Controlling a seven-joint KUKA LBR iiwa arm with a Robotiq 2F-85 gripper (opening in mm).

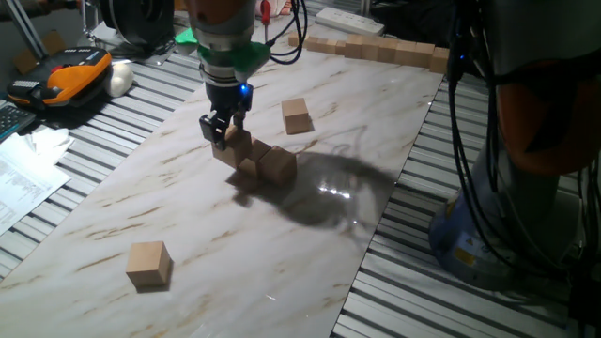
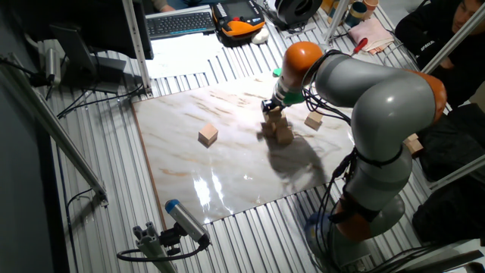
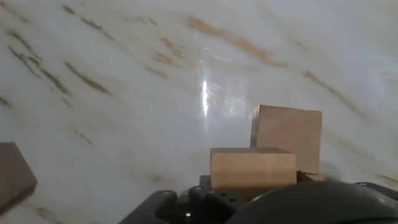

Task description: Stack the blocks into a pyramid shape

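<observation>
End effector [image 1: 222,130] vertical — gripping block [image 1: 230,139].

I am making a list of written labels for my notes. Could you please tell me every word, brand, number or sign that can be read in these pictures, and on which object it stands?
No text can be read in any view.
The blocks, the marble board and the gripper show no print.
The papers carry printed lines, too small and blurred to read.
The keyboard keys are too small to read.
</observation>
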